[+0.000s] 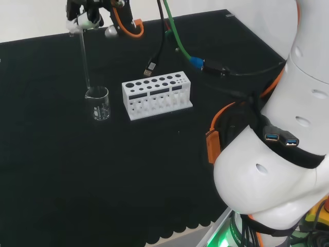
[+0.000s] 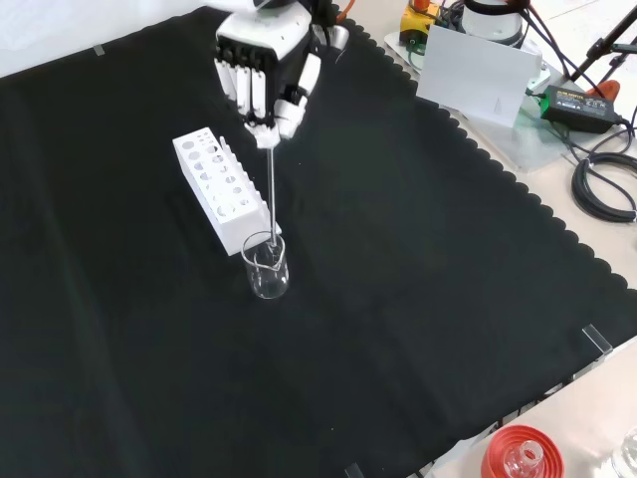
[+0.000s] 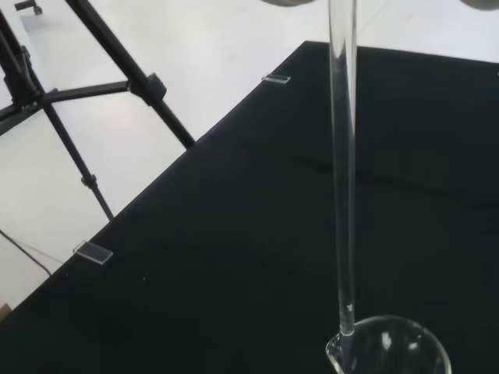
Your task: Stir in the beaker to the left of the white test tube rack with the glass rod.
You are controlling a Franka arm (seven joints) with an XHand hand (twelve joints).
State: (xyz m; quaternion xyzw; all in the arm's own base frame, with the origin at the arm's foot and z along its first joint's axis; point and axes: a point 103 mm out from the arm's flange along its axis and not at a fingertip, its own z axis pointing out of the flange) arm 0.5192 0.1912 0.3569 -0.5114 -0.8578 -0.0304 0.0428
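A small clear glass beaker (image 1: 97, 103) (image 2: 268, 268) (image 3: 390, 349) stands on the black cloth just left of the white test tube rack (image 1: 157, 95) (image 2: 220, 188) in the head view. The hand (image 1: 86, 16) (image 2: 261, 68) hangs above it, its fingers curled round the top of a long glass rod (image 1: 85, 59) (image 2: 272, 194) (image 3: 343, 164). The rod hangs nearly upright. Its lower tip sits at the beaker's rim by the spout, just inside the mouth. What the beaker contains is not plain.
Cables and a blue plug (image 1: 197, 62) hang in the air before the head camera. A red ribbed stand with a flask (image 2: 522, 454) sits at the front view's bottom edge. A tripod (image 3: 86, 93) stands on the floor beyond the bench.
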